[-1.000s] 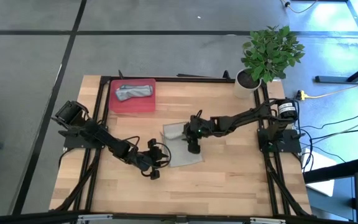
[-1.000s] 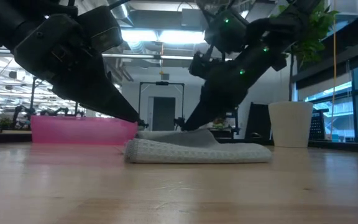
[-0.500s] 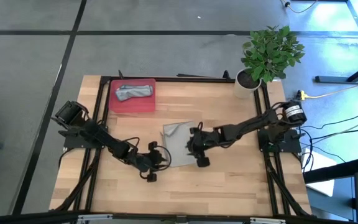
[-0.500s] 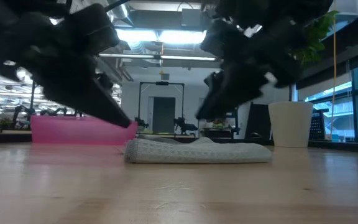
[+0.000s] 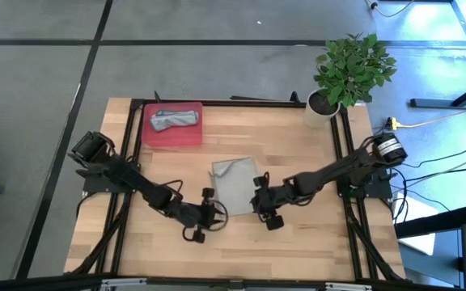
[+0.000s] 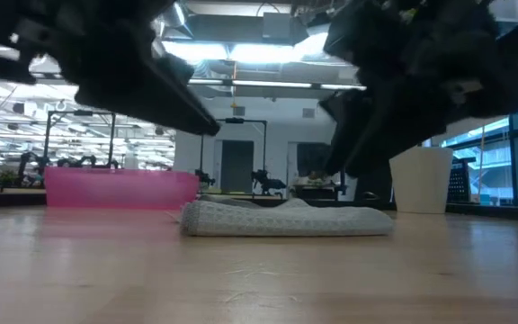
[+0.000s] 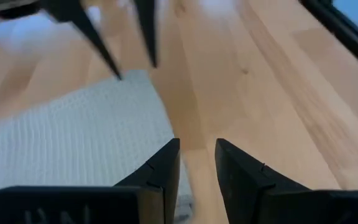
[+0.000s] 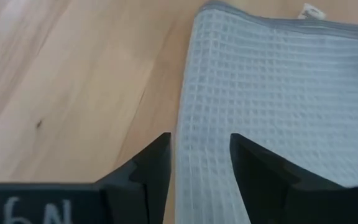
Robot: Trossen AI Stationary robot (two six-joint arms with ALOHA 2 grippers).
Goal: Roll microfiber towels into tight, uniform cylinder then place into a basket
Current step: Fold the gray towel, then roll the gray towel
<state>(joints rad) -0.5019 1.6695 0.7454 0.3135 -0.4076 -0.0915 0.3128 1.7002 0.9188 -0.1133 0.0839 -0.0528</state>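
A light grey towel (image 5: 233, 182) lies flat on the table's middle, with a low hump in the low view (image 6: 286, 219). My left gripper (image 5: 213, 212) hovers open by a small gap at its near left corner (image 7: 148, 81). My right gripper (image 5: 259, 204) hovers open at its near right corner, its fingers astride the towel's edge (image 8: 188, 124). The low view shows both above the cloth. A rolled blue-grey towel (image 5: 174, 119) lies in the red tray (image 5: 148, 136) at the far left.
A white pot with a green plant (image 5: 324, 105) stands at the far right corner. The tray shows pink in the low view (image 6: 120, 187), behind the towel. A black frame runs along the table's left, right and far edges. Bare wood lies on the near side of the towel.
My right gripper has gone from over the towel's middle toward the table's near edge and risen, and now stands off the towel's near right corner. My left gripper has risen and shifted slightly toward the table's near edge. The towel's raised hump has sunk flatter.
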